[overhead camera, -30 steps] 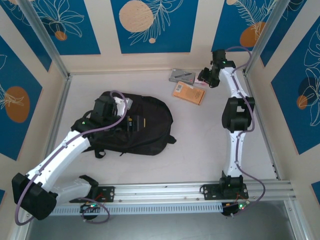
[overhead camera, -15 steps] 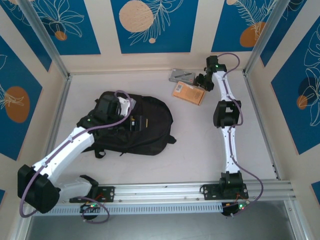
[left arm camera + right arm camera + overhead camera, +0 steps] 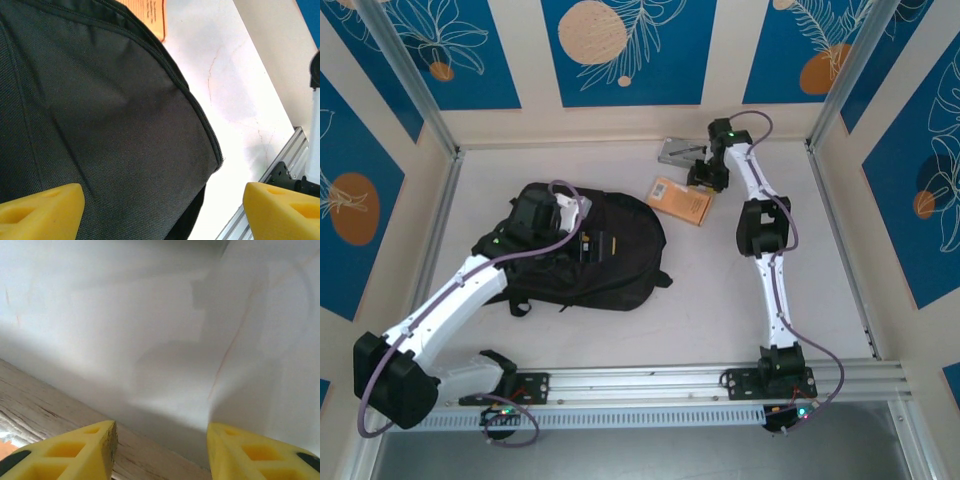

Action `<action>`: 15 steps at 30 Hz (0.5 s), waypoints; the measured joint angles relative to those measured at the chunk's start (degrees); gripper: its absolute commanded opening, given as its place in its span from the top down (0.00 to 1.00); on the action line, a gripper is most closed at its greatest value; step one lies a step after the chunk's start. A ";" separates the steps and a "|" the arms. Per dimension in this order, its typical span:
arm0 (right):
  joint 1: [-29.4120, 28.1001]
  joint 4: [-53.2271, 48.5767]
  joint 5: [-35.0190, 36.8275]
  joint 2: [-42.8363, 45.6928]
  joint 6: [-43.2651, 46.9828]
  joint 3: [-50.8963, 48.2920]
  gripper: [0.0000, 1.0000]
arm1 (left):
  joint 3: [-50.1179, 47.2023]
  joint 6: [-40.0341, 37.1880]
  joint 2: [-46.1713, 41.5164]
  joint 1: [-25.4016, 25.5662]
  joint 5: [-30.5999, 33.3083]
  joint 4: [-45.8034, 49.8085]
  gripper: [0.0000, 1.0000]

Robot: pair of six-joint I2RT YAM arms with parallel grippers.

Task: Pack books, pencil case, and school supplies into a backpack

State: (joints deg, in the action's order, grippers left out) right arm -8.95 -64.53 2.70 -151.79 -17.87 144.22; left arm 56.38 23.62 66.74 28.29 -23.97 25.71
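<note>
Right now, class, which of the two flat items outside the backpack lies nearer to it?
The orange book. It lies just beyond the backpack's right side, while the grey pencil case sits further back, near the far wall.

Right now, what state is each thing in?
backpack, lying flat, opening unclear
orange book, closed, flat on table, unpacked
pencil case, flat on table, unpacked
left gripper, open over backpack
right gripper, open, empty
</note>
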 measured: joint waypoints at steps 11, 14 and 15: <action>-4.83 10.99 -4.28 28.98 -3.06 -48.30 0.53 | 0.00 0.46 -1.79 -0.04 -1.25 -0.17 0.18; -5.29 12.33 -4.17 33.42 -3.82 -52.22 0.56 | 0.00 0.46 -1.81 -0.04 -1.31 -0.33 0.17; -5.29 12.63 -4.02 34.47 -4.11 -52.57 0.55 | 0.00 0.46 -1.81 -0.04 -1.31 -0.37 0.18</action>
State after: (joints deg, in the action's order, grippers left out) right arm -14.24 -51.90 -1.32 -117.32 -21.98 91.66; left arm 56.38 24.08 64.93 28.25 -25.28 25.34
